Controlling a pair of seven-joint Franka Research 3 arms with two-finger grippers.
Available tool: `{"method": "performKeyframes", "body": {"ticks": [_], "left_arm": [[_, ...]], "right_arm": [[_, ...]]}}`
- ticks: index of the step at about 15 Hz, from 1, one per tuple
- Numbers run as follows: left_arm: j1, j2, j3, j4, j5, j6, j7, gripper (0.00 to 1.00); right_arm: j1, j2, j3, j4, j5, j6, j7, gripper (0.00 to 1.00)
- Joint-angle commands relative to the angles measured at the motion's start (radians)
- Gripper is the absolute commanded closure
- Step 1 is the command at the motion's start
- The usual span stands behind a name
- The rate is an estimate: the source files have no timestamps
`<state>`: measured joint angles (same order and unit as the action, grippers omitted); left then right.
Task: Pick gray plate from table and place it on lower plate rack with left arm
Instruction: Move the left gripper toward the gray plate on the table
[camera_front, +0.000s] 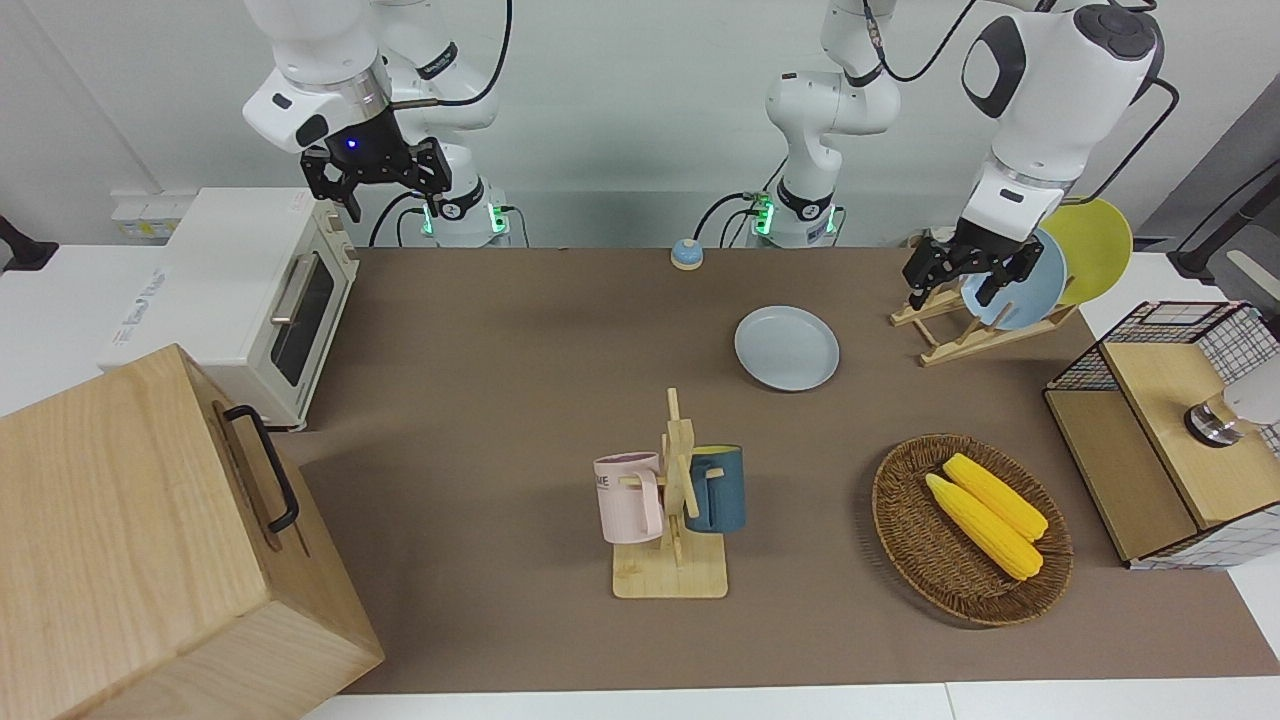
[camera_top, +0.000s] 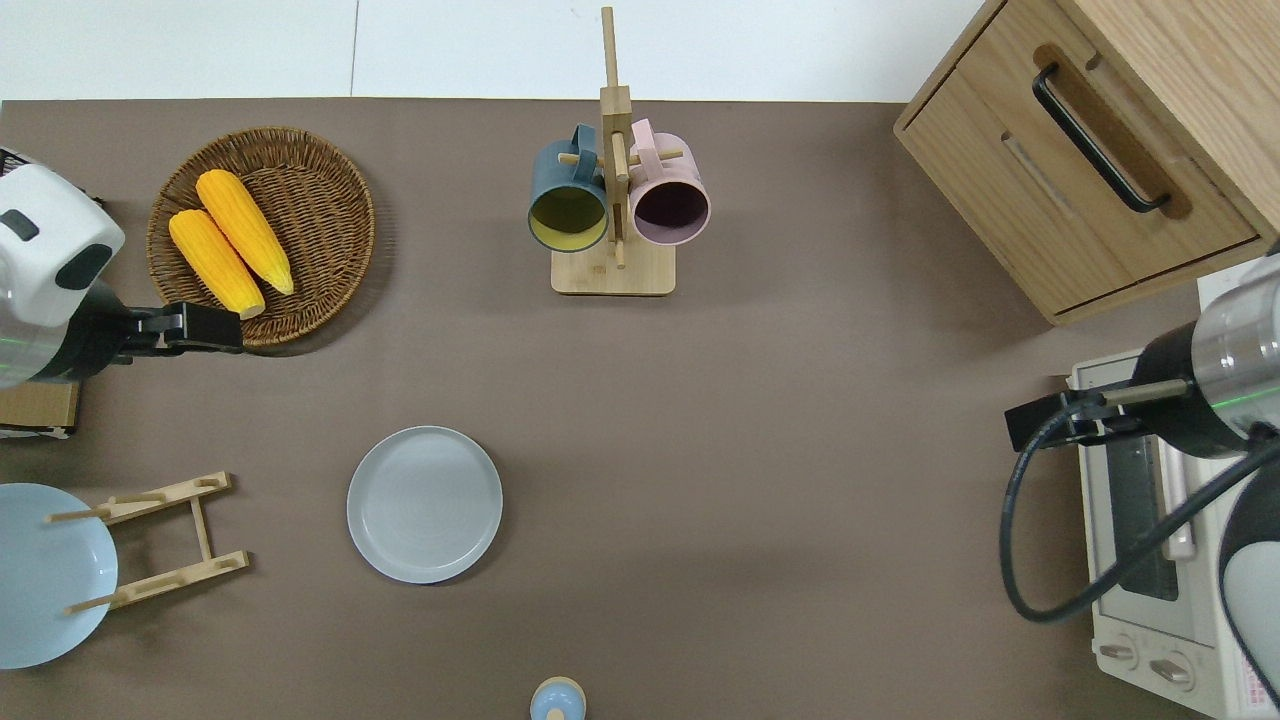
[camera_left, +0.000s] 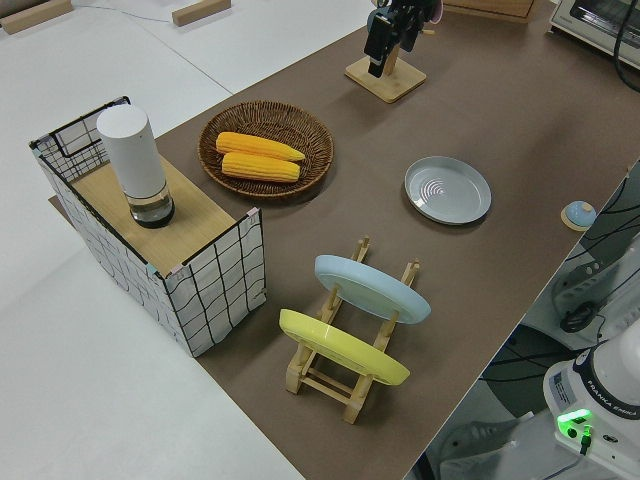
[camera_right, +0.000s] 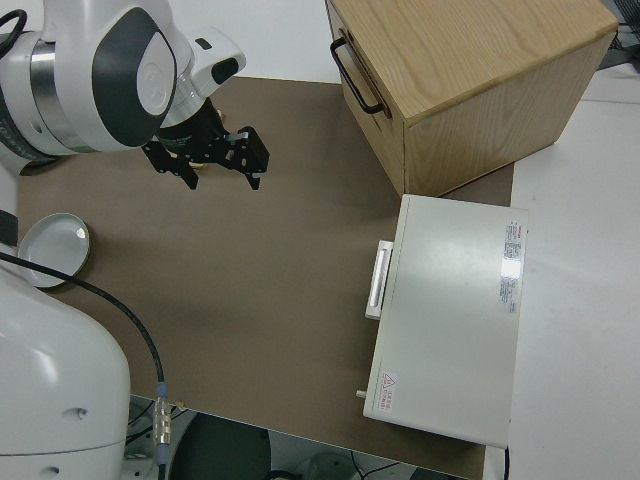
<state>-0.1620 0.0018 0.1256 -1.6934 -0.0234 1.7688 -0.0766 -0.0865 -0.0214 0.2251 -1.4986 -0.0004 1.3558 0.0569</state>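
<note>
The gray plate lies flat on the table, just beside the lower plate rack, toward the middle of the table. The left gripper hangs in the air with its fingers apart and holds nothing. The pick has not begun, I think. Next it must go down to the plate's rim. The pink mug has letters, too small to read. The right arm is parked.

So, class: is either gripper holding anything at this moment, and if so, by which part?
Nothing is held. The left gripper is open and empty up in the air; the gray plate lies flat on the table, untouched. The right arm is parked, its gripper open and empty.
</note>
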Motion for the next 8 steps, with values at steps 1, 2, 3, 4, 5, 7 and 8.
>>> {"method": "performKeyframes", "body": {"ticks": [1,2,3,4,5,7,8], "left_arm": [[-0.001,0.0,-0.001,-0.02,0.005,-0.012,-0.008,0.0],[-0.001,-0.002,-0.001,-0.022,0.005,-0.012,-0.012,0.0],[-0.001,0.0,-0.001,-0.022,0.003,-0.014,-0.02,0.0],[-0.001,0.0,-0.003,-0.023,0.002,-0.012,-0.025,0.0],[-0.001,0.0,-0.004,-0.023,0.0,-0.012,-0.025,0.0],[-0.001,-0.003,-0.007,-0.034,-0.001,-0.012,-0.025,0.0],[-0.001,-0.003,-0.012,-0.035,-0.003,-0.011,-0.028,0.0]], "right_arm": [[-0.013,-0.005,0.007,0.006,0.003,-0.015,-0.003,0.013],[-0.015,-0.005,0.007,0.006,0.003,-0.015,-0.003,0.013],[-0.013,-0.005,0.007,0.006,0.003,-0.015,-0.003,0.011],[-0.013,-0.005,0.007,0.006,0.003,-0.015,-0.003,0.013],[-0.013,-0.005,0.007,0.006,0.003,-0.015,-0.003,0.011],[-0.013,-0.005,0.007,0.006,0.003,-0.015,-0.003,0.011],[-0.015,-0.005,0.007,0.006,0.003,-0.015,-0.003,0.011]]}}
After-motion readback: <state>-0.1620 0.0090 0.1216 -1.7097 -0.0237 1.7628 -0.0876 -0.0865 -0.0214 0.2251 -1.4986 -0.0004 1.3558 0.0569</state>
